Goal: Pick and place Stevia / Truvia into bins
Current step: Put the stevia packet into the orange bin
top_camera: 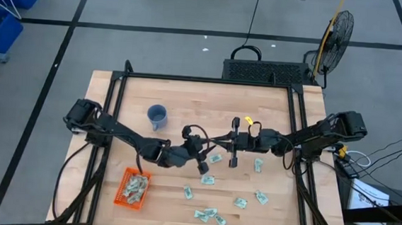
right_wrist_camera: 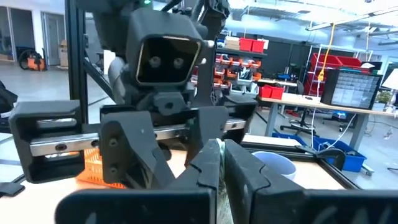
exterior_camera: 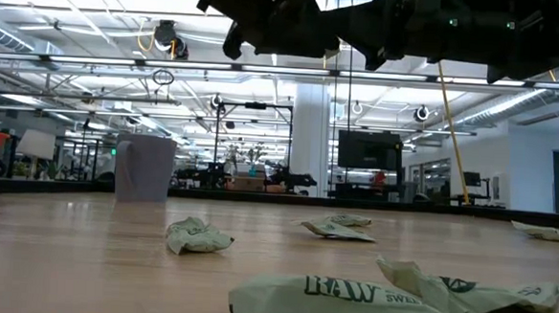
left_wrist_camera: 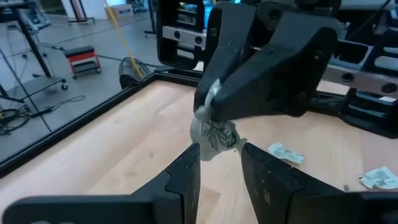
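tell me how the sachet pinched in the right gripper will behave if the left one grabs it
Probably floppy: the sachet hangs crumpled below the shut right gripper. Likely very light, as it dangles from one pinched edge. The left gripper's open fingers flank it; thin paper may fold or tear if both pull.

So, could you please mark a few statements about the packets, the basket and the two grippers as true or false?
1. The right gripper holds a packet in the air. True.
2. The orange basket is empty. False: several packets already lie in it.
3. The left gripper is clamped shut. False: its fingers stand apart, one on each side of the hanging packet.
4. Loose packets lie on the table. True.
5. The blue cup stands inside the basket. False: it stands on the table, apart from the basket.
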`<state>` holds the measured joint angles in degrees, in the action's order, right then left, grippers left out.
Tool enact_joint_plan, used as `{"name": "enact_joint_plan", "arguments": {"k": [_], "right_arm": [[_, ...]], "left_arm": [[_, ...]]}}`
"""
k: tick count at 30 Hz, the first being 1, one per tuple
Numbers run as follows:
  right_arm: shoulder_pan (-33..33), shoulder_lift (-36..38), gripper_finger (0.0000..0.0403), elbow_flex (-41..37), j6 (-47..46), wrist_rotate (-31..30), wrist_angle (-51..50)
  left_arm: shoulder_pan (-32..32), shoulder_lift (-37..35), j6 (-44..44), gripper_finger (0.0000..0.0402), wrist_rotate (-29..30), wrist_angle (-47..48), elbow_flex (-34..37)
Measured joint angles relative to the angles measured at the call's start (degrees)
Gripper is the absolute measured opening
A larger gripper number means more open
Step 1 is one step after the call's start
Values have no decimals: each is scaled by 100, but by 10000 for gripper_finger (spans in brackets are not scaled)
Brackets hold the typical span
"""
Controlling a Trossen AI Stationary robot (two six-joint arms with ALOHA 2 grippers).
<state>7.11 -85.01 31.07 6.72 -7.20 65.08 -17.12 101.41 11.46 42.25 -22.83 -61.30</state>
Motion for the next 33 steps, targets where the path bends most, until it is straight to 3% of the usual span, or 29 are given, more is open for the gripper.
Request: {"name": "enact_joint_plan", "arguments": {"k": [9,23,33], "right_arm": [[11,0,5,0,-2,4,-166],[15,2,12,4,79,6,-285],[13,2,15,4,57,-2,-282]], "left_arm": [[237,0,-255,124,-701,-133,0],[181,0,-303,124,-933,-117,2],[166,-2,-352,124,-664,-126,2]]}}
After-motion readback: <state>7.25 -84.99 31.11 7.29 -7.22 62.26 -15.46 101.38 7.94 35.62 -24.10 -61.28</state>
